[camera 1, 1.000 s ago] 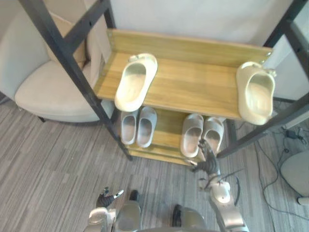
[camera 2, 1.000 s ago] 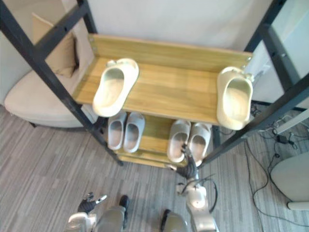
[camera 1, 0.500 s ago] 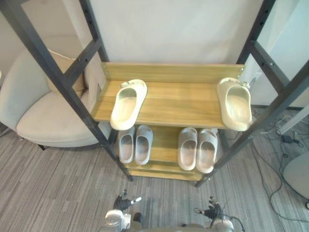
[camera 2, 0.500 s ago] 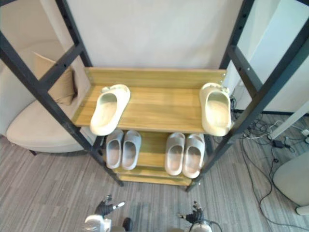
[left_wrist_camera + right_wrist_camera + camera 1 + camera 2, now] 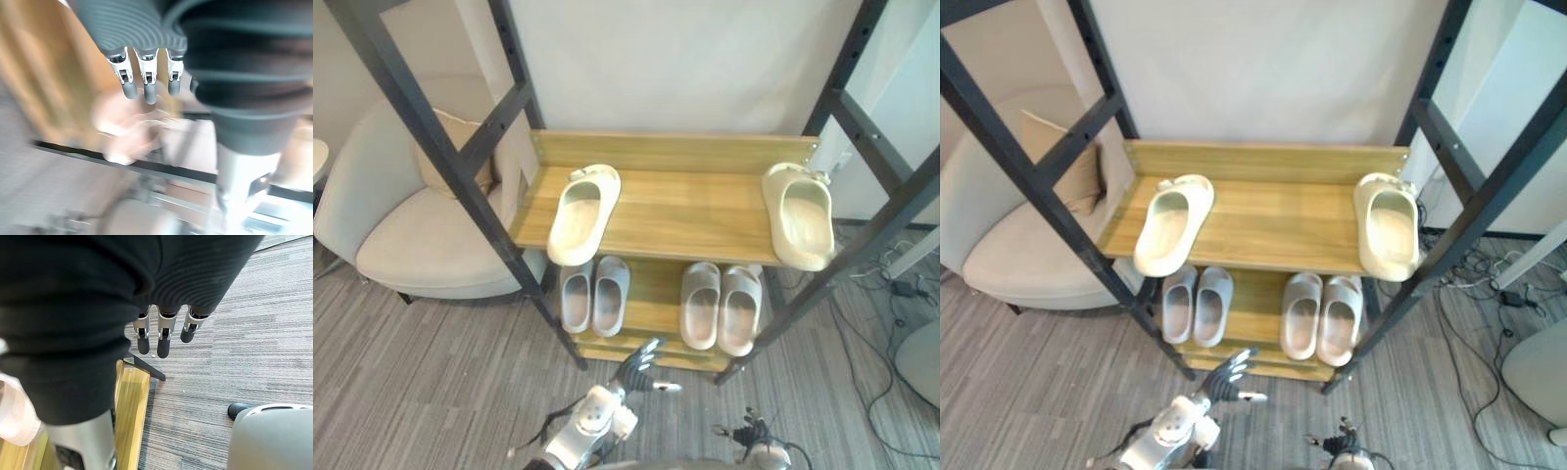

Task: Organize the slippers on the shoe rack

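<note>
Your left hand (image 5: 636,370) is raised with fingers spread and nothing in it, just in front of the lower shelf (image 5: 655,286) of the rack (image 5: 695,211). Your right hand (image 5: 748,432) hangs low over the floor (image 5: 431,372), fingers (image 5: 163,339) straight and likewise empty. On the lower shelf stand a left pair (image 5: 593,295) and a right pair (image 5: 720,306) of slippers; on the top shelf a left slipper (image 5: 583,211) and a right slipper (image 5: 800,215) lie well apart.

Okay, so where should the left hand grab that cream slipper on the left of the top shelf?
Probably the near end of the cream slipper, from the front: it lies lengthwise, sole down, that end reaching the shelf's front edge.
</note>
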### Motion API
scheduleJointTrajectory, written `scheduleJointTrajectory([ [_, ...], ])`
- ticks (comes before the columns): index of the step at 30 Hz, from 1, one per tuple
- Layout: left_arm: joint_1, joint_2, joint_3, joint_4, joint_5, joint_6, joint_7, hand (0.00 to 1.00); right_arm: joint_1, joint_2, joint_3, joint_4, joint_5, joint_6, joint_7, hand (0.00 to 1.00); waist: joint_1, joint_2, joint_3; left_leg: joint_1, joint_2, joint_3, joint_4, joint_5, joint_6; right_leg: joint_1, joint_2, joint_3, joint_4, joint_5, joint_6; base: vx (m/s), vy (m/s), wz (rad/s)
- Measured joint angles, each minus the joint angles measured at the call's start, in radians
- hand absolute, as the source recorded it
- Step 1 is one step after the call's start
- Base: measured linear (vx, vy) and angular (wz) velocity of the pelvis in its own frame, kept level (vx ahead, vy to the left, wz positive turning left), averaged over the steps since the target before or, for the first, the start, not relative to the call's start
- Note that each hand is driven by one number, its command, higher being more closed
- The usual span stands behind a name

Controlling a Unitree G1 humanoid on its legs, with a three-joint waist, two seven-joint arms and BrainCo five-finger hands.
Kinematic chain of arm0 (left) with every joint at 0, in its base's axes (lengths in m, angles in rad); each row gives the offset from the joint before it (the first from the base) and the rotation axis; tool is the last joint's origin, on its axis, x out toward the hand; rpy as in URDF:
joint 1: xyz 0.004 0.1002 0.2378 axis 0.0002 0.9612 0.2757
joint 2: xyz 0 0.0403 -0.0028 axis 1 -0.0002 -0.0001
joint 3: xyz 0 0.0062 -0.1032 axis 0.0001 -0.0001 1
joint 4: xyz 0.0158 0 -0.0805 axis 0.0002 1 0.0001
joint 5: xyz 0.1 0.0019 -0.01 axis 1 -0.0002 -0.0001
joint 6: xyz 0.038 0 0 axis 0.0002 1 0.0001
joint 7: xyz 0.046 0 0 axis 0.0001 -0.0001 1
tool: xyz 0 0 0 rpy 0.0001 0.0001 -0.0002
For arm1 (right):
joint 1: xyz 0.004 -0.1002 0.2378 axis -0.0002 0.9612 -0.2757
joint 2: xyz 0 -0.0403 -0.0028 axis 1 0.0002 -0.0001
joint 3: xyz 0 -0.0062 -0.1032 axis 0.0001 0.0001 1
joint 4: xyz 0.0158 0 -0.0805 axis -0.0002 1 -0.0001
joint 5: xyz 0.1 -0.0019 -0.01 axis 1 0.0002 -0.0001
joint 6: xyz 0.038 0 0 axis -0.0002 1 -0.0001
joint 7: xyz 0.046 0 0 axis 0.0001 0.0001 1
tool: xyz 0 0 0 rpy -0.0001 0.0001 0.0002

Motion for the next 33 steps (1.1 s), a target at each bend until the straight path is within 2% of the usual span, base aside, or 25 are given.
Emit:
scheduleJointTrajectory([
  [5, -0.077, -0.003, -0.029, -0.208, -0.091, -0.016, 0.010, 0.00, 0.010, -0.002, 0.009, -0.017, 0.000, -0.001, -0.003, 0.00, -0.002, 0.009, -0.011, -0.003, 0.000, 0.005, 0.002, 0.000, 0.000, -0.004, -0.003, 0.000, 0.007, -0.001, 0.000, 0.00, 0.000, 0.00],
  [8, -0.138, -0.008, -0.026, -0.310, -0.115, -0.038, 0.047, 0.00, 0.011, -0.007, 0.027, -0.020, 0.000, -0.001, -0.005, 0.00, -0.001, 0.009, -0.013, -0.003, -0.001, 0.005, 0.004, 0.000, 0.000, -0.004, -0.005, 0.000, 0.012, -0.003, 0.001, 0.00, 0.000, 0.00],
  [13, -0.221, -0.018, 0.063, -0.437, -0.129, -0.068, 0.119, 0.00, 0.027, -0.008, 0.033, -0.020, 0.000, -0.001, -0.006, 0.00, 0.002, 0.000, -0.043, -0.004, -0.006, 0.006, 0.004, -0.002, 0.002, -0.016, -0.016, 0.002, 0.035, -0.016, 0.007, 0.00, 0.000, 0.00],
  [18, -0.273, -0.018, 0.199, -0.447, -0.113, -0.086, 0.184, 0.00, 0.034, -0.010, 0.035, -0.018, 0.000, -0.001, -0.002, 0.00, 0.003, 0.001, -0.060, -0.004, -0.011, 0.005, 0.007, -0.002, 0.002, -0.016, -0.016, 0.002, 0.038, -0.016, 0.007, 0.00, 0.000, 0.00],
  [22, -0.294, 0.005, 0.282, -0.434, -0.105, -0.085, 0.204, 0.00, 0.035, -0.016, 0.035, -0.016, 0.000, 0.000, 0.009, 0.00, 0.003, 0.001, -0.060, -0.005, -0.012, 0.003, 0.012, -0.002, 0.002, -0.017, -0.016, 0.002, 0.042, -0.017, 0.006, 0.00, 0.000, 0.00],
  [27, -0.357, 0.067, 0.411, -0.354, -0.071, -0.083, 0.237, 0.00, 0.041, -0.031, 0.033, -0.014, 0.001, 0.005, 0.030, 0.00, 0.002, -0.002, -0.070, -0.031, -0.012, -0.003, 0.020, -0.001, 0.003, -0.038, -0.016, 0.000, 0.044, -0.018, 0.007, -0.02, -0.001, 0.04],
  [33, -0.384, 0.155, 0.502, -0.239, -0.053, -0.064, 0.266, 0.00, 0.057, -0.034, 0.028, -0.015, 0.003, 0.010, 0.038, 0.00, 0.002, -0.014, -0.076, -0.041, -0.013, -0.003, 0.019, -0.001, 0.003, -0.046, -0.016, 0.000, 0.044, -0.018, 0.006, 0.02, 0.000, 0.00],
])
